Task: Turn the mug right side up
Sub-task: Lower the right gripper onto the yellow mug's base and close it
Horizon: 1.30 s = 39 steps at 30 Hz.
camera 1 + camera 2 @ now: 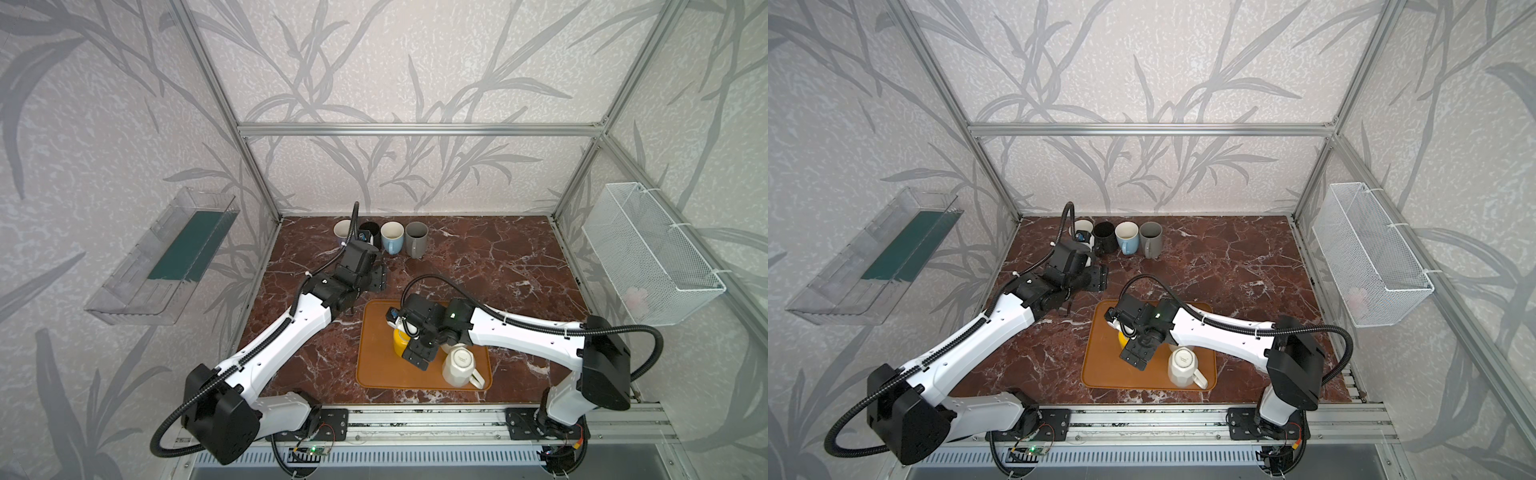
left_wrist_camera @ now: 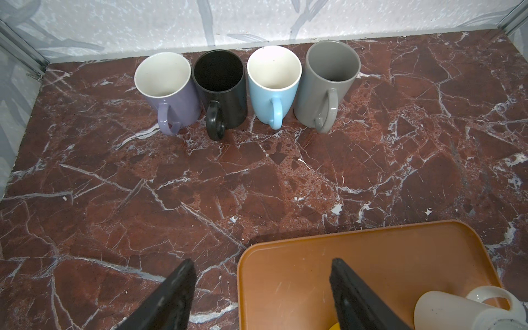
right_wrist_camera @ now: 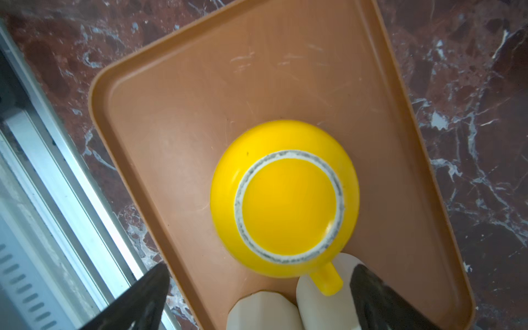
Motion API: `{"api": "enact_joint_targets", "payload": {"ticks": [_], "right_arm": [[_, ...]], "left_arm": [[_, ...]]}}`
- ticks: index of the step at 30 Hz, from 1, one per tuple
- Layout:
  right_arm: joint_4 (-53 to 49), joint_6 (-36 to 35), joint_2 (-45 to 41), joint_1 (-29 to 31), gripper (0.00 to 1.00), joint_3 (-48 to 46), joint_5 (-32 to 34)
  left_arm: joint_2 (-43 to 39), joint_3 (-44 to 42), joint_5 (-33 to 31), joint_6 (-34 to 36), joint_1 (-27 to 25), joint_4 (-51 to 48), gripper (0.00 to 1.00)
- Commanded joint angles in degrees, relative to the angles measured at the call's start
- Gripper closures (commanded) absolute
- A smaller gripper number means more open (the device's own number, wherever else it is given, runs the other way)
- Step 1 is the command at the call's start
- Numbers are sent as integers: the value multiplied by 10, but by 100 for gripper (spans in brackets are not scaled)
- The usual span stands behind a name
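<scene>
The upside-down yellow mug [image 3: 285, 197] sits on the orange tray [image 3: 171, 85] beneath the right tool [image 3: 260, 270], jaws spread wide and empty, and since its handle [image 3: 327, 281] seems to touch a white mug [image 3: 311, 303], a grab on that rounded body could slip or topple the neighbour

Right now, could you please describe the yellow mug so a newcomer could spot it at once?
Find the orange tray at the front of the marble table. On it, left of the white mug, the yellow mug stands upside down. No other mug is yellow, and a pale ring circles its upturned base.
</scene>
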Motion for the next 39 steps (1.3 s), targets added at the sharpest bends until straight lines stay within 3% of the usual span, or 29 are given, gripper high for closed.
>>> {"api": "enact_joint_targets", "payload": {"ticks": [1, 8, 16, 23, 39], "right_arm": [[-6, -41, -4, -16, 1, -14, -20], [9, -42, 3, -32, 9, -28, -44], [0, -10, 0, -31, 35, -31, -57], [-10, 13, -10, -24, 51, -38, -85], [-17, 15, 24, 1, 64, -26, -73]], "left_arm": [[-13, -6, -9, -2, 0, -6, 24], [-10, 0, -12, 2, 0, -9, 24], [-6, 3, -10, 4, 0, -8, 24], [-3, 4, -12, 5, -1, -10, 24], [-12, -1, -16, 4, 0, -14, 24]]}}
